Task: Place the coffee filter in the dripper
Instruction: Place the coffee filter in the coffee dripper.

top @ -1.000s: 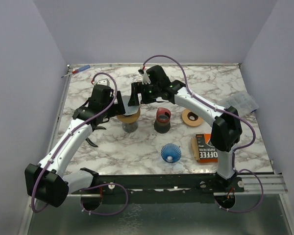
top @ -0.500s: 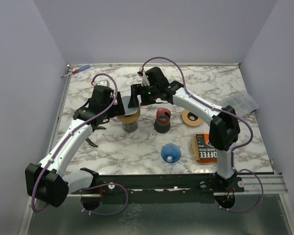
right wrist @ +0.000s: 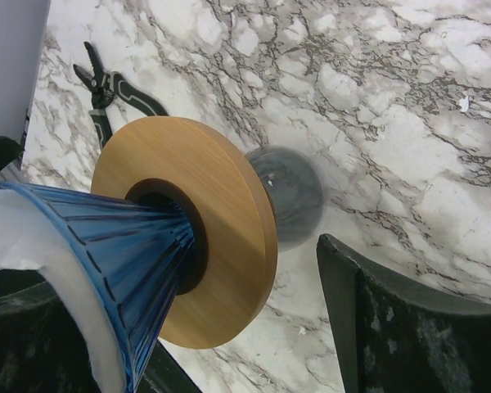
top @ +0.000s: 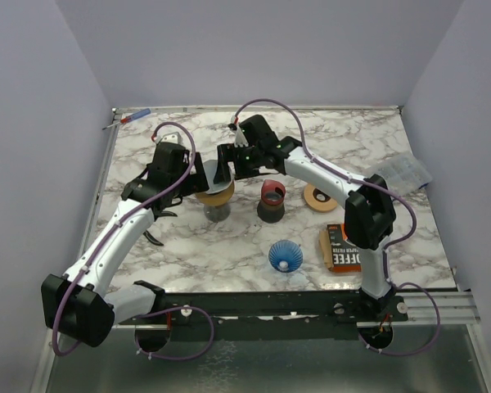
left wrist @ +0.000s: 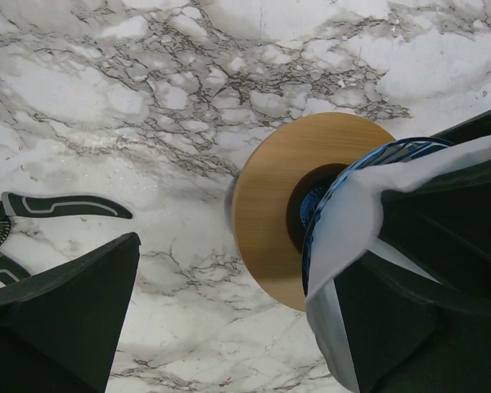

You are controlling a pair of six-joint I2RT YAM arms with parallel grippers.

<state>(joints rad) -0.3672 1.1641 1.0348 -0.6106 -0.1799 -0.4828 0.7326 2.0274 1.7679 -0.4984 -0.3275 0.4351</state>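
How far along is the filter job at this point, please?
Done: the white filter sits in the blue dripper, above its wooden collar. In hand: the left pincer and right pincer stand open on either side. Left: check seating, hidden here, then withdraw.

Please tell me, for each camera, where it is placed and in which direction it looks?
Top external: above and behind the bases, looking down on the marble table; left arm and right arm both show.
Left wrist: on the left wrist, looking down at the wooden ring and white filter; own open jaws at both sides.
Right wrist: looking down along the blue dripper; own jaws at the bottom corners.
Shared: both wrist views show ring and pliers.
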